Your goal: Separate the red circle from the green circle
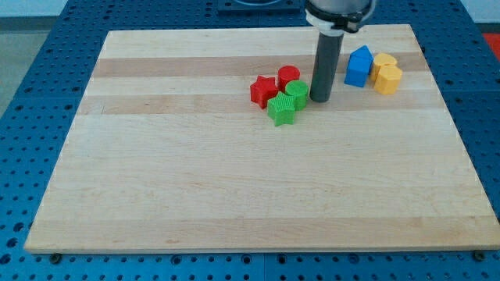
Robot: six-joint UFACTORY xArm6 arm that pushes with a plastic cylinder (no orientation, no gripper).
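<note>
Camera view: my tip (320, 98) sits on the desk (234, 195), just right of the green circle (297, 92), nearly touching. No fingers here, just a bare rod holding nothing. The red circle (288, 76) sits just above-left of the green circle, touching it, red star (263, 90) and green star (282, 110) crowding alongside. That placement looks meant for wedging in between.

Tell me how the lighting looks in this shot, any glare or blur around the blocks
Camera view: even, soft light; no glare on the wooden board. Only faint shadows under the red circle and green circle. Blocks are sharp; my tip, just to the view's right of the green circle, looks crisp too.
</note>
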